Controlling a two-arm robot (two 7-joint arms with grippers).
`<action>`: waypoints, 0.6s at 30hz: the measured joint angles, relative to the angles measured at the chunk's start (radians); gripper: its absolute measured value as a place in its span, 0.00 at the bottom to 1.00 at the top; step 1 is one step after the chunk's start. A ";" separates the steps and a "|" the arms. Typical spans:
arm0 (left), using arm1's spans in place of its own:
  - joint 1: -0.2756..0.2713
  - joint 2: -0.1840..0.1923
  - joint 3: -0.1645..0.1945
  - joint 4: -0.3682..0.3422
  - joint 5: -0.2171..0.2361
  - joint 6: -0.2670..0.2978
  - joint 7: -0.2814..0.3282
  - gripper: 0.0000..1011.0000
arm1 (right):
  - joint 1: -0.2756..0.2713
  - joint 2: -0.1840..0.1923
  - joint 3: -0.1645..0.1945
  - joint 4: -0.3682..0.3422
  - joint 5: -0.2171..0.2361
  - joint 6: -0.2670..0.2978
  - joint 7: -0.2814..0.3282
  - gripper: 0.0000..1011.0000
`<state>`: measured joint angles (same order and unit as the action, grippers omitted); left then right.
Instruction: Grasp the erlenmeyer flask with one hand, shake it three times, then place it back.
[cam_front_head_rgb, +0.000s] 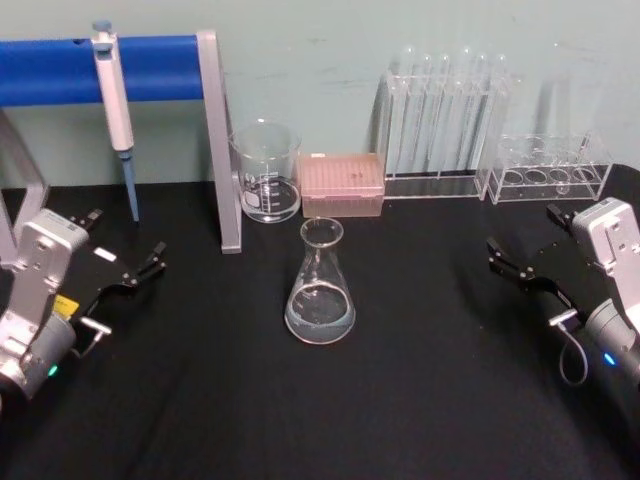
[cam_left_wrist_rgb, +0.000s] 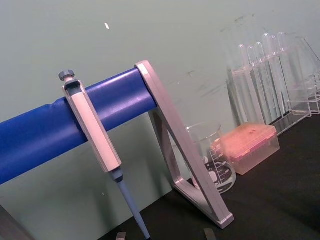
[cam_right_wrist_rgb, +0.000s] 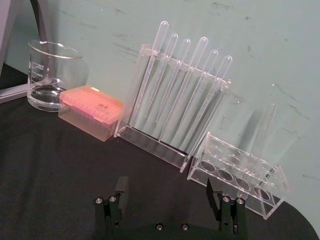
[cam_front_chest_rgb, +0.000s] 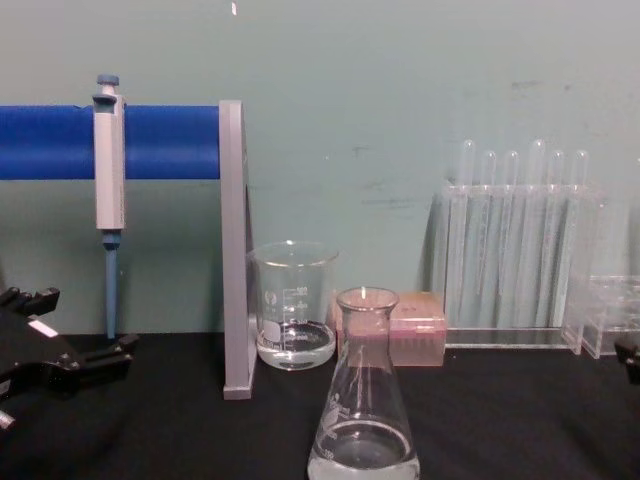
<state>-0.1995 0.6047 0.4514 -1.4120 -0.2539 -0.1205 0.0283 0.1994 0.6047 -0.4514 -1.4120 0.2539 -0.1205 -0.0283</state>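
Glass erlenmeyer flask (cam_front_head_rgb: 320, 290), holding a shallow layer of clear liquid, is shown standing upright near the middle of the black table (cam_front_head_rgb: 420, 400). It is set just in front of the beaker (cam_front_head_rgb: 266, 172) and the pink tip box (cam_front_head_rgb: 342, 184), touching neither.

The left gripper (cam_front_head_rgb: 125, 240) is seen low at the table's left side, its jaws spread apart and nothing held between them. The right gripper (cam_front_head_rgb: 525, 232) is seen at the table's right side, likewise with its jaws parted and nothing held; in the right wrist view only bare black table is visible between its two fingers (cam_right_wrist_rgb: 121, 187).

The flask is placed between the two grippers and well apart from both, and is touched by neither.

Behind the flask, a pipette (cam_front_head_rgb: 115, 110) is hung on a blue bar (cam_front_head_rgb: 60, 70) at the left, and a clear rack of tubes (cam_front_head_rgb: 440, 130) is stood against the wall at the right.
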 joint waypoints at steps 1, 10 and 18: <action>0.000 0.000 0.000 0.000 0.000 0.000 0.000 0.99 | 0.000 0.000 0.000 0.000 0.000 0.000 0.000 0.99; 0.000 0.000 0.000 0.000 0.000 0.000 0.000 0.99 | -0.002 0.000 0.007 0.000 0.004 -0.001 0.010 0.99; 0.000 0.000 0.000 0.000 0.000 0.000 0.000 0.99 | -0.032 0.005 0.049 -0.038 0.096 0.009 0.115 0.99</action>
<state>-0.1995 0.6047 0.4514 -1.4119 -0.2539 -0.1205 0.0283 0.1676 0.6095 -0.4026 -1.4500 0.3499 -0.1120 0.0869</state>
